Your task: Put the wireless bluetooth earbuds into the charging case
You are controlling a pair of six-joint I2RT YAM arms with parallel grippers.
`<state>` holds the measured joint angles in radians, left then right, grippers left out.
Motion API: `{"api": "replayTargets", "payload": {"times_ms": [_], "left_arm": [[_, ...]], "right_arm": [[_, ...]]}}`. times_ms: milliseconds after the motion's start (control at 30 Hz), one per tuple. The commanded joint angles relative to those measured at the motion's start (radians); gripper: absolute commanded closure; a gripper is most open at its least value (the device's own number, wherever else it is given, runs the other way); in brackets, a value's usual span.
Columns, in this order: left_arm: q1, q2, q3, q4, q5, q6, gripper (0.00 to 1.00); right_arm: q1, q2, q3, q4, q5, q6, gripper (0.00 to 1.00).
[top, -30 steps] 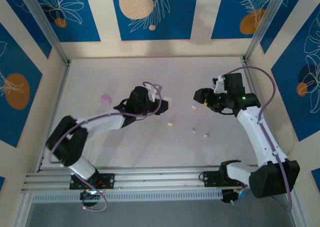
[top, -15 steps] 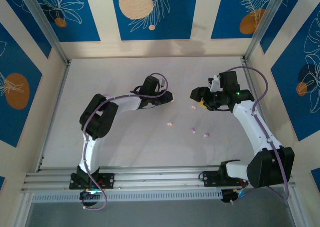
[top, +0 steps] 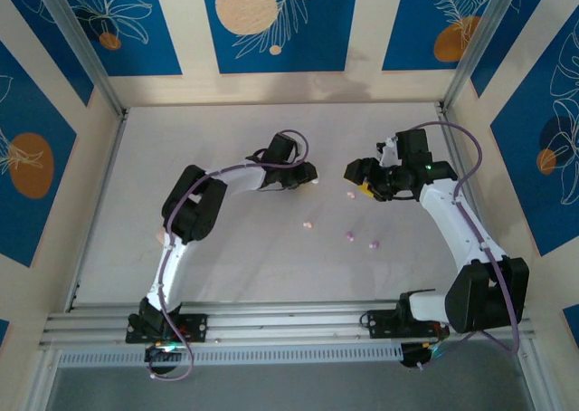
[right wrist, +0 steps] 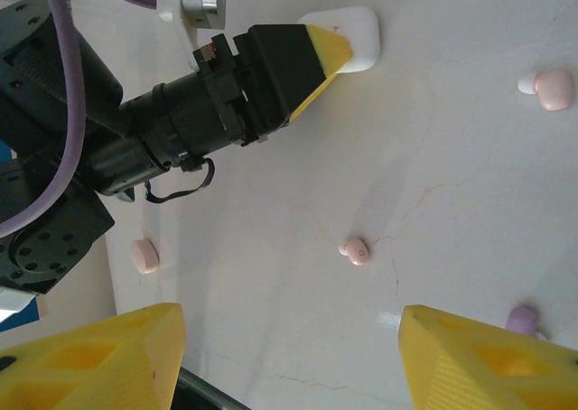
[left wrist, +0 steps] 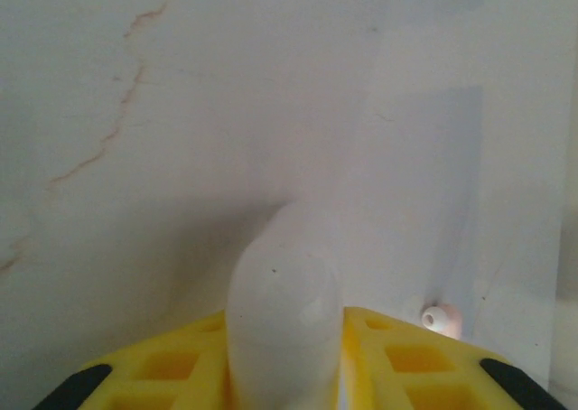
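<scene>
Mid-table, a white case (left wrist: 284, 274) sits in the left claw (left wrist: 283, 324), grip unclear; right claw (right wrist: 289, 324) gapes above earbuds (right wrist: 357, 249).

No text, label, brand name, number or sign can be read on any surface. The wall panels (top: 271, 22) standing around the table (top: 235, 248) carry a printed pattern of white leaf outlines and orange discs on blue, without lettering. The shell of the white charging case (right wrist: 361, 35), near the middle of the table, shows no marking large enough to read.
</scene>
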<state>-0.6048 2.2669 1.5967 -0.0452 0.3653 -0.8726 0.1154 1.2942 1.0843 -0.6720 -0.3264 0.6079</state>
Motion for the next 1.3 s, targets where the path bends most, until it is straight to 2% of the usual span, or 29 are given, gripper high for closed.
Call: {"api": "replayTargets", "payload": {"times_ms": [0, 200, 233, 300, 467, 567, 767, 867, 1000, 1100, 1267], "left_arm": [[0.016, 0.008, 0.027, -0.066, -0.041, -0.007, 0.63], [0.022, -0.025, 0.022, -0.141, -0.107, 0.046, 0.51], [0.023, -0.035, 0.022, -0.157, -0.122, 0.063, 0.46], [0.024, -0.06, 0.019, -0.191, -0.151, 0.096, 0.42], [0.028, -0.154, -0.016, -0.282, -0.266, 0.181, 0.37], [0.03, -0.259, -0.084, -0.323, -0.359, 0.234, 0.36], [0.057, -0.621, -0.427, -0.329, -0.541, 0.275, 0.36], [0.101, -0.819, -0.601, -0.365, -0.595, 0.258, 0.34], [0.201, -1.051, -0.783, -0.441, -0.632, 0.242, 0.28], [0.287, -1.16, -0.86, -0.494, -0.639, 0.228, 0.22], [0.432, -1.25, -0.937, -0.514, -0.624, 0.18, 0.13]], "right_arm": [[-0.008, 0.001, -0.009, -0.007, -0.036, -0.002, 0.35], [-0.011, -0.005, -0.006, -0.011, -0.042, -0.002, 0.35], [-0.01, -0.006, -0.006, -0.011, -0.043, -0.002, 0.36], [-0.01, -0.009, -0.004, -0.014, -0.044, -0.002, 0.36], [-0.011, -0.021, -0.006, -0.012, -0.053, 0.001, 0.35], [-0.011, -0.029, -0.007, -0.006, -0.067, 0.001, 0.35], [-0.011, -0.057, -0.032, 0.02, -0.114, -0.007, 0.35], [-0.008, -0.065, -0.061, 0.063, -0.166, 0.001, 0.34], [0.008, -0.061, -0.074, 0.089, -0.199, 0.007, 0.34], [0.023, -0.052, -0.069, 0.086, -0.204, 0.005, 0.34], [0.053, -0.045, -0.056, 0.066, -0.205, -0.005, 0.33]]}}
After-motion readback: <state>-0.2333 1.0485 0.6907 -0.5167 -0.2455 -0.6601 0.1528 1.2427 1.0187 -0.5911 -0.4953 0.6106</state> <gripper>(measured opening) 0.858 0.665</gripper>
